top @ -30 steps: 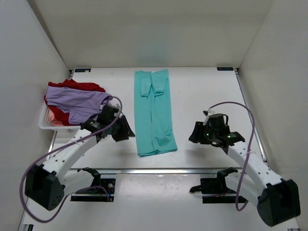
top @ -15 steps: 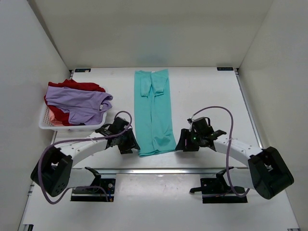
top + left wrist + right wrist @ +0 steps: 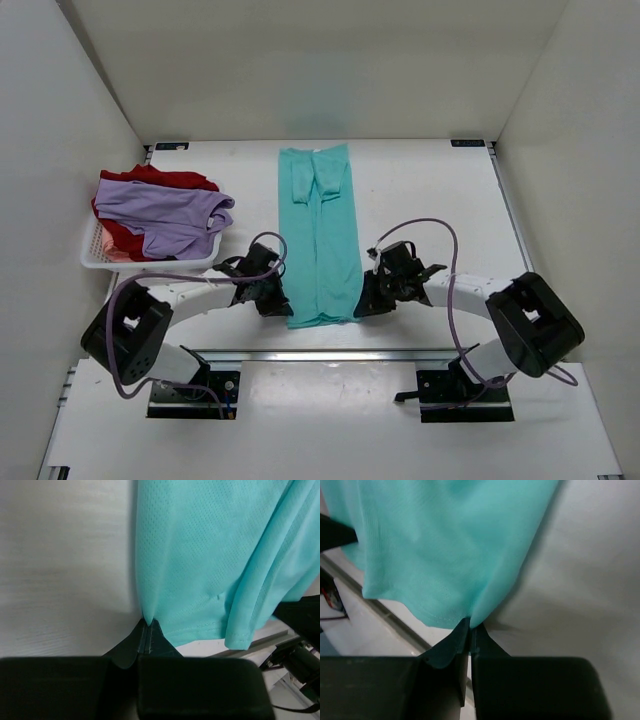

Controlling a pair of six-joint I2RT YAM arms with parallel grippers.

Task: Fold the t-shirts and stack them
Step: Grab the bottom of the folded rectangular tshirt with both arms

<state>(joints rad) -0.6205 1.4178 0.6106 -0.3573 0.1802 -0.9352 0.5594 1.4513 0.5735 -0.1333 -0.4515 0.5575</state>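
At the lower middle of the top view, the left gripper [image 3: 273, 298] is seen pinched closed on the near left corner of the teal shirt [image 3: 320, 240]. The right gripper [image 3: 362, 300] is clamped likewise on the near right corner. In each wrist view the dark fingertips are pressed together with a small peak of the hem caught between them. The cloth there is shown as a fine perforated knit with a stitched hem, and soft folds run up from the grip. From that edge the teal shirt is laid as a long narrow strip up the centre of the white table [image 3: 430, 190]. Its sleeves are folded inward at the far end, near the top of the table. At the middle left of the frame, a lavender shirt [image 3: 165, 212] is heaped over a red shirt [image 3: 175, 180] in a white basket [image 3: 98, 260], right beside the left arm. One second earlier both grippers were held open and clear of the cloth, the right one far out to the right. Since then they have been brought in to the near corners and closed. The near edge of the shirt, which was flared out to the right, is now drawn in narrower.
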